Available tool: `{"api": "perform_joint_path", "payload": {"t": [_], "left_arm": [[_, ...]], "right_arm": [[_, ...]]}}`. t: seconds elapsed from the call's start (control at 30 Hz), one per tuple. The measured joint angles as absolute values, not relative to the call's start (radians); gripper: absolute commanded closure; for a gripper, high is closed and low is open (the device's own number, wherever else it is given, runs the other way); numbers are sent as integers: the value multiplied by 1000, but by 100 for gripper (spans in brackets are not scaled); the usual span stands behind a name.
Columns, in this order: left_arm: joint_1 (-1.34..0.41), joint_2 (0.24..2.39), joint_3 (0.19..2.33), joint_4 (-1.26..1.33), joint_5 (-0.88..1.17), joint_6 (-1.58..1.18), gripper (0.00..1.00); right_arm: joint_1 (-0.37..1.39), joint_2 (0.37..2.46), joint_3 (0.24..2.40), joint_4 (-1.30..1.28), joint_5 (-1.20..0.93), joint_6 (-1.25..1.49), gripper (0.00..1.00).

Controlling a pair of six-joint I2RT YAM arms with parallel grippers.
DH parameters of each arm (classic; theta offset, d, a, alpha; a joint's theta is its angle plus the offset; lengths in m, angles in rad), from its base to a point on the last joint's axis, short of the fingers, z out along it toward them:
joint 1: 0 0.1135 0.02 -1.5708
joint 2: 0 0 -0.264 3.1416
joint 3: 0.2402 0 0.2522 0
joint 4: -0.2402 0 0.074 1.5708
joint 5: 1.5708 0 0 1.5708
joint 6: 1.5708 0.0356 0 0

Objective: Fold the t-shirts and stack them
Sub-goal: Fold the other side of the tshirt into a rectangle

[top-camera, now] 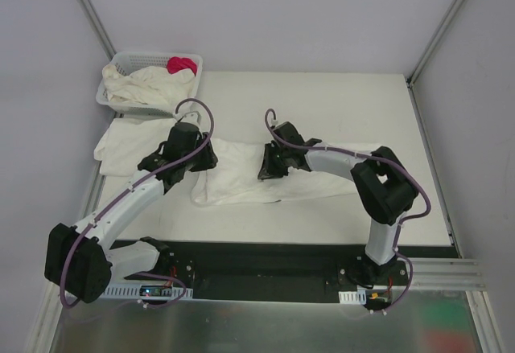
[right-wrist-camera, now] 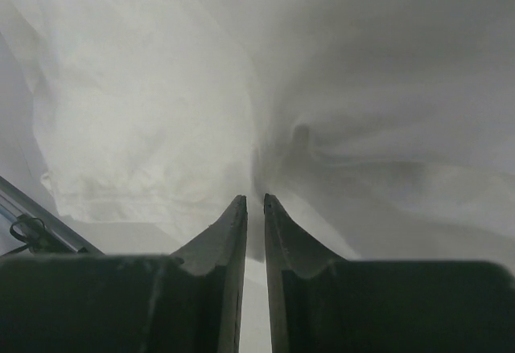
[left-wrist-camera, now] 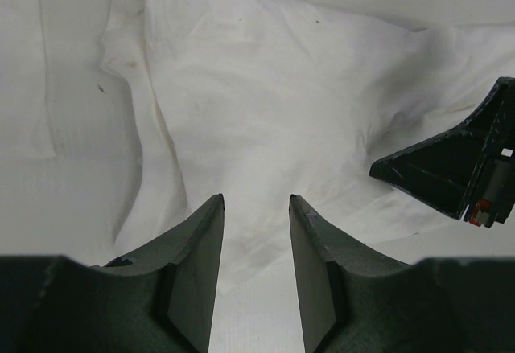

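A white t-shirt (top-camera: pixel 241 182) lies partly folded and rumpled across the middle of the table. My left gripper (top-camera: pixel 211 158) hovers over its left end. In the left wrist view the left gripper (left-wrist-camera: pixel 256 199) stands open, with rumpled t-shirt fabric (left-wrist-camera: pixel 265 88) below the gap. My right gripper (top-camera: pixel 264 166) sits on the shirt's middle. Close up, the right gripper (right-wrist-camera: pixel 255 198) is nearly closed, and t-shirt cloth (right-wrist-camera: pixel 145 128) puckers toward its tips, pinched there. The right gripper's fingers (left-wrist-camera: pixel 434 168) also show at the right of the left wrist view.
A white lattice basket (top-camera: pixel 161 53) at the back left holds more white shirts (top-camera: pixel 149 84) and a pink-red cloth (top-camera: pixel 182 65). A flat white t-shirt (top-camera: pixel 121 140) lies in front of the basket, beside the left arm. Walls enclose the table on both sides and at the back.
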State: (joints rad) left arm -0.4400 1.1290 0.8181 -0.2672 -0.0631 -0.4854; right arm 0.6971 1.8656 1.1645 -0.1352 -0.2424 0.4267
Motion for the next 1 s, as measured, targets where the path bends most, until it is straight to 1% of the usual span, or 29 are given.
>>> {"api": "perform_joint_path", "payload": {"t": [0.2, 0.4, 0.53, 0.6, 0.87, 1.0], "left_arm": [[-447, 1150, 818, -265, -70, -488, 63], [-447, 1207, 818, -261, -70, -496, 64], [-447, 1248, 818, -238, -70, -511, 65], [-447, 1285, 821, -228, -69, -518, 67], [-466, 1428, 837, -200, -60, -552, 69], [-472, 1484, 856, -183, -61, -562, 71]], "right_arm": [[714, 1865, 1079, -93, -266, 446, 83], [707, 1847, 1042, -47, -275, 460, 83], [679, 1828, 1037, -67, -271, 459, 82], [641, 1812, 1039, -75, -269, 458, 82], [420, 1720, 1100, -83, -229, 450, 81], [335, 1708, 1105, -80, -209, 440, 81]]}}
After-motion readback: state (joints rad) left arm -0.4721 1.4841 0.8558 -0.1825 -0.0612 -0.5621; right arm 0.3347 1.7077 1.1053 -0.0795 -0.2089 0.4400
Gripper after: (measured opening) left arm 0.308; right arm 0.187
